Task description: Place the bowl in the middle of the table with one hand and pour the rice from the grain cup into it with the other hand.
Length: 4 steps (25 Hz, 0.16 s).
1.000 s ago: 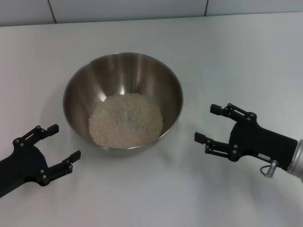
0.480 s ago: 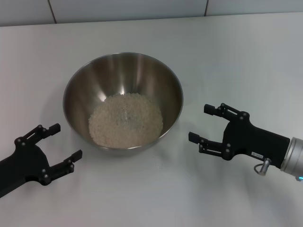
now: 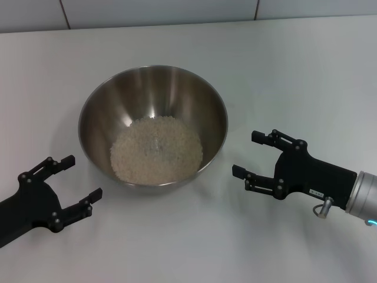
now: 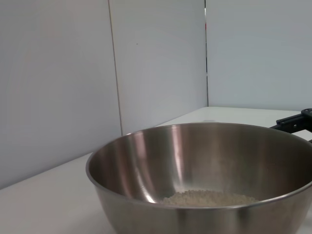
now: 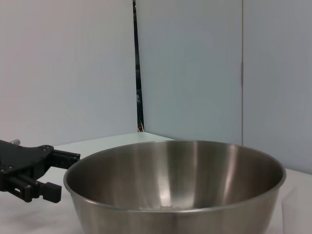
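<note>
The steel bowl [image 3: 215, 109] stands near the middle of the white table [image 3: 294, 71], with a pale mound of rice [image 3: 156, 148] in its bottom. My left gripper [image 3: 82, 175] is open and empty, low over the table just off the bowl's near-left side. My right gripper [image 3: 246, 154] is open and empty, close to the bowl's right side without touching it. The left wrist view shows the bowl [image 4: 146, 165] and rice [image 4: 209, 197] close up. The right wrist view shows the bowl [image 5: 170, 170] with the left gripper [image 5: 63, 174] beyond it. The grain cup is out of view.
Grey wall panels [image 3: 159, 12] run along the table's far edge. The white tabletop stretches behind the bowl and in front of it between the two arms.
My right gripper has moved left toward the bowl's right side, staying open. The left gripper and the bowl have hardly moved.
</note>
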{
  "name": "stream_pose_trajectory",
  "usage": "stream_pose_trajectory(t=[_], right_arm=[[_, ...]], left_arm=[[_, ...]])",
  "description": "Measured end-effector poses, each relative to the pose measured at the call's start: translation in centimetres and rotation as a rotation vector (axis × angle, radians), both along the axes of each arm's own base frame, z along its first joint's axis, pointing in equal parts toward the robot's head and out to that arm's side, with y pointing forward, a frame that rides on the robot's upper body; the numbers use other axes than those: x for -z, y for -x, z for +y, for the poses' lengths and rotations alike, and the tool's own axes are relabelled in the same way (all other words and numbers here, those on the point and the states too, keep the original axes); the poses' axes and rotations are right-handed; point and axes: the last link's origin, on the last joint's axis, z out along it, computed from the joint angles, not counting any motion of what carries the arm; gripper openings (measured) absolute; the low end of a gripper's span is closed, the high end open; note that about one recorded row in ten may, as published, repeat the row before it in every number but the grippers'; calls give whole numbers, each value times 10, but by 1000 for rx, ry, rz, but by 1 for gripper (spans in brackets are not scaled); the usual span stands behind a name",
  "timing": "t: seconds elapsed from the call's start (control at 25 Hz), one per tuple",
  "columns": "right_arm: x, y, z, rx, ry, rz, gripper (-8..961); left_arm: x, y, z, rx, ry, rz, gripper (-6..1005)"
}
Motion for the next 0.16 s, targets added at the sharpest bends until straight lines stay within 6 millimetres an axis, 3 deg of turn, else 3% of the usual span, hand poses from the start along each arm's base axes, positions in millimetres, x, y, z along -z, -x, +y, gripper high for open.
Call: stream_pose_trajectory(t=[0.16], right_arm=[[1,2,0,-12,-4,0,840]], left_arm=[[0,0,0,1,0,0,842]])
